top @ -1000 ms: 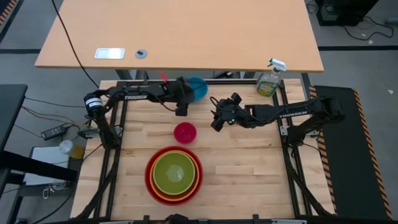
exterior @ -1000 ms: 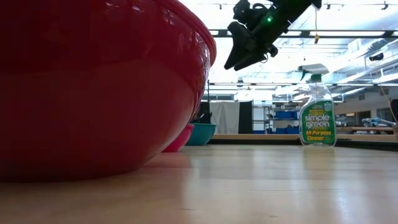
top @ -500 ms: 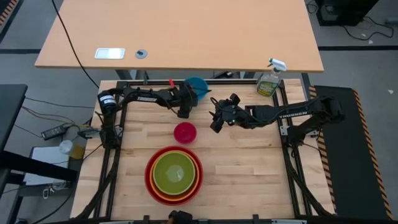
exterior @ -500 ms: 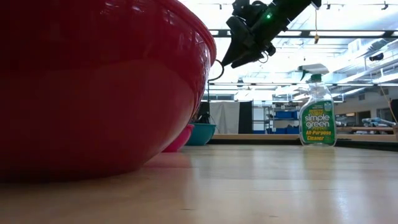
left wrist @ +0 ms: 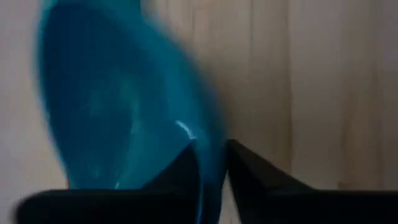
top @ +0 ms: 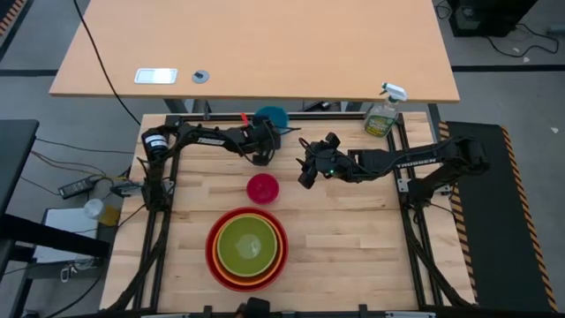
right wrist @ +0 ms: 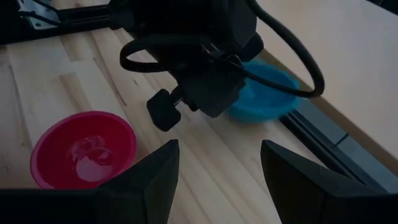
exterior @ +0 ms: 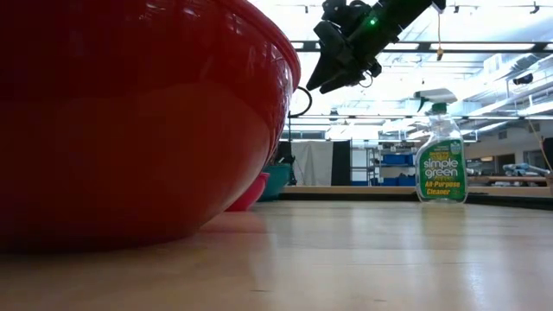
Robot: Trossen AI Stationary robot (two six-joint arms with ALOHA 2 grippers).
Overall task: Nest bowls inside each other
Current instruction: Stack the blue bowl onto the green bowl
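Note:
The blue bowl [top: 269,117] sits tilted at the table's far edge, and my left gripper [top: 263,148] is shut on its near rim. The small pink bowl [top: 262,187] rests on its base mid-table. Nearer the front edge, the lime green bowl [top: 247,246] lies nested in the orange one, which lies in the red bowl [top: 212,256]. My right gripper [top: 305,174] hangs open above the table, right of the pink bowl [right wrist: 84,149], with nothing between its fingers. My left gripper pinches the blue bowl's near rim [left wrist: 211,163], one finger [left wrist: 183,171] inside the bowl and the other [left wrist: 252,177] outside. The fingers slant down from the table's left. The bowl sits tipped in the hold; whether its base is off the table I cannot tell.
A green spray bottle [top: 382,113] stands at the far right corner. The black table frame [right wrist: 323,134] runs just behind the blue bowl. The red bowl's wall [exterior: 130,112] fills the left of the low view. Bare wood lies right of the stack.
My left gripper has sunk toward the blue bowl, tipped further down and taken hold of its near rim. The blue bowl has shifted a little toward the table's far edge and now sits tilted. The pink bowl and the stack have stayed put.

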